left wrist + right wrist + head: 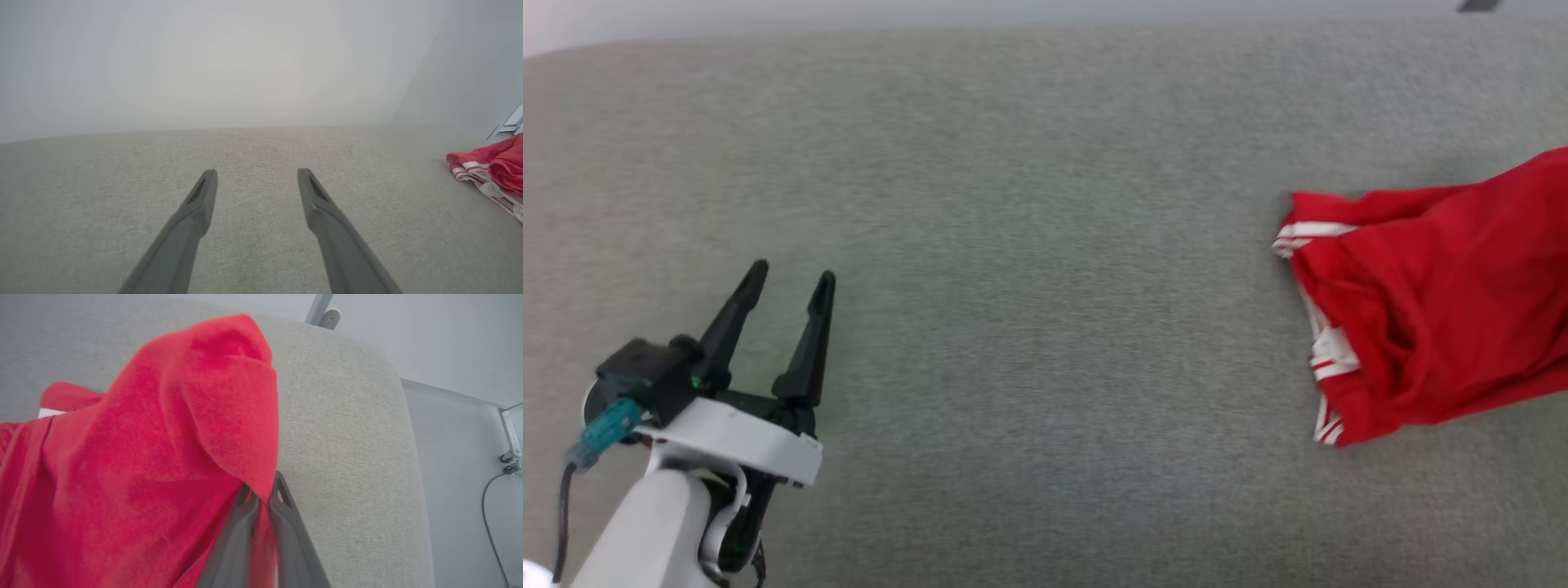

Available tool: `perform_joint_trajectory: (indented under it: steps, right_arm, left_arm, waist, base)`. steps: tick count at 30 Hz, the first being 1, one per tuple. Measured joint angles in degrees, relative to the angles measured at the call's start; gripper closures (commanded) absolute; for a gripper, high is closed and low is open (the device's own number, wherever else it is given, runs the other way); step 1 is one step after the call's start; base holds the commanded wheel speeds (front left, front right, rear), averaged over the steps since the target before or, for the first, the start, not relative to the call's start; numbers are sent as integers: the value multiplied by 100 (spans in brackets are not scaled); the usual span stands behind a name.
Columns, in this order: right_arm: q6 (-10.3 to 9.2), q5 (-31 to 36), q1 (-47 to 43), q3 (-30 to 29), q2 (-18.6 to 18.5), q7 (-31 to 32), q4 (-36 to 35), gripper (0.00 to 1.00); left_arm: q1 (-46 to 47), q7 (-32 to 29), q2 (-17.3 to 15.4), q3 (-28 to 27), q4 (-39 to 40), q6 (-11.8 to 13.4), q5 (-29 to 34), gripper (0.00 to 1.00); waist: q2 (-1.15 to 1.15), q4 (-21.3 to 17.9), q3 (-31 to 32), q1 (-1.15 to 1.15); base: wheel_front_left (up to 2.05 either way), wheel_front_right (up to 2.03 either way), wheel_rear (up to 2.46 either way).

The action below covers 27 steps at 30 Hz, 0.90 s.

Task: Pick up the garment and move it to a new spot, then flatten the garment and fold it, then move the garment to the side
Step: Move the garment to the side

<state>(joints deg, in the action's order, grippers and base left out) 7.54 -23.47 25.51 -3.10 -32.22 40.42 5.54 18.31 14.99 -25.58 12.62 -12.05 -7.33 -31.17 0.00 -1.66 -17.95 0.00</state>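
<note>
1. Garment [1429, 310]: red knit shirt with red-and-white striped trim, bunched at the far right of the grey woven surface [1029, 245] and running off the head view's right edge; lettering hidden; long axis cannot be told from the heap
2. Right gripper [263, 490]: two dark fingers nearly together, pinching a fold of the red cloth, which peaks above the tips
3. Left gripper [792, 273]: fingers spread wide, holding nothing, well apart from the garment, which lies to its right
4. Judgement: the right arm is the nearer, so the carry to a new spot likely falls to it, leftward across the surface
</note>
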Motion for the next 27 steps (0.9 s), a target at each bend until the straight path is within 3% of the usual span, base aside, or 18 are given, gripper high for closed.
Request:
perform_joint_trajectory:
  steps: [18, 27]
  right_arm:
    - [0, 792, 762, 20, -965, -1315, 911, 100]
    - [1, 1941, 1118, -104, -1209, -1985, 1404, 100]
  left_arm:
    - [658, 9, -434, 520, 77, 0, -75, 0]
    - [799, 10, -590, 636, 116, 0, -172, 0]
  waist:
    - [0, -856, -836, 0]
    - [0, -925, -1171, 0]
  base:
    - [0, 0, 0]
    - [0, 0, 0]
